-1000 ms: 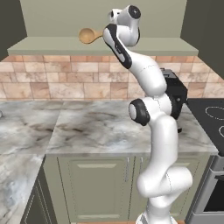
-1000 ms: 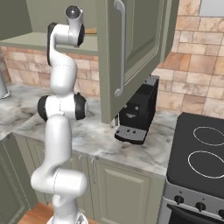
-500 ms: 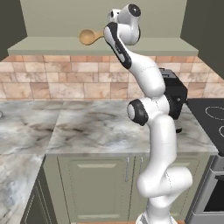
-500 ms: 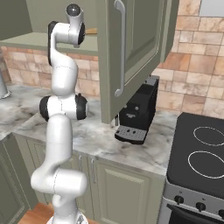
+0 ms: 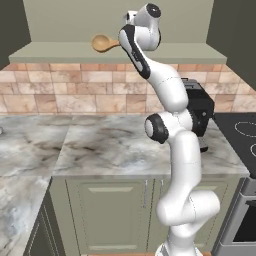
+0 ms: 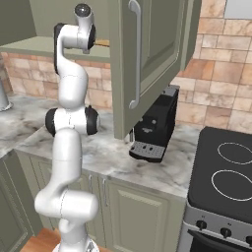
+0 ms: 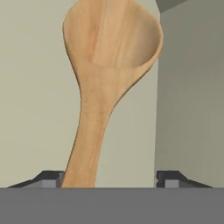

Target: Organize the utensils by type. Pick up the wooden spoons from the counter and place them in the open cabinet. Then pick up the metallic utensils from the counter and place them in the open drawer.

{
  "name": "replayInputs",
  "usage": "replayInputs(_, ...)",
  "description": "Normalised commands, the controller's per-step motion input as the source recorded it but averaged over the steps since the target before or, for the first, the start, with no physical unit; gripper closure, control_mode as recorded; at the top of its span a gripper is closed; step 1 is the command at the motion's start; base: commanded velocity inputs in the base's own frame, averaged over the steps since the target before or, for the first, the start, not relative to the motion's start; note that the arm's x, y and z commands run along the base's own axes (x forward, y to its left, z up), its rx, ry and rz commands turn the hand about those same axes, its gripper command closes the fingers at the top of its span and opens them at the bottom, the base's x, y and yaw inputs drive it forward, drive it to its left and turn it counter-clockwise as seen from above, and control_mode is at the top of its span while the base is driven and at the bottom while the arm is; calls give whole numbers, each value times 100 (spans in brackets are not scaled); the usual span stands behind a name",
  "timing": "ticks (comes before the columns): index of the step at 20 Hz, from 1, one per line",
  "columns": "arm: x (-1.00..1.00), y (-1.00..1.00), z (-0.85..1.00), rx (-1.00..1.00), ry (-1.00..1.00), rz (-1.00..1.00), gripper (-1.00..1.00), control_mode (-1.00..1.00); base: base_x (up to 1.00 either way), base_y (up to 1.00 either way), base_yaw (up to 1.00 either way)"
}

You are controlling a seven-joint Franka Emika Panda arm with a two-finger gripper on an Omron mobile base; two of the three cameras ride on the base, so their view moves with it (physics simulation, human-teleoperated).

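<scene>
Between spread fingers (image 7: pixel 109 180), wooden spoon (image 7: pixel 107 70) unclamped.

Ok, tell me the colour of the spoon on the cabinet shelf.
Light tan wood; the wooden spoon shows best in the hand view.

Spoon (image 7: pixel 103 65): pale wood, smooth, visible grain, soft sheen. Cabinet (image 5: pixel 75 20): matt sage-green paint. Counter (image 5: pixel 110 145): polished grey-white marble with dark veins. Backsplash (image 5: pixel 65 95): matt terracotta tile. Coffee machine (image 6: pixel 155 128): glossy black plastic

You will find no readable text, label, brand, number or sign on any surface in these views.
</scene>
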Motion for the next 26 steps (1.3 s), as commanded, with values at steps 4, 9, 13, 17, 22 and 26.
replayInputs(4,0,0,-25,0,-6,0,-100,-100,0,0,0)
replayInputs(9,-2,0,-18,0,-9,0,-100,-100,0,0,0)
replayInputs(13,-16,0,-23,0,-6,0,-100,-100,0,0,0)
replayInputs(17,-2,0,-15,3,0,0,-100,-100,0,0,0)
replayInputs(22,-2,0,-19,7,0,0,-100,-100,0,0,0)
replayInputs(26,-6,0,-26,9,0,0,-100,-100,0,0,0)
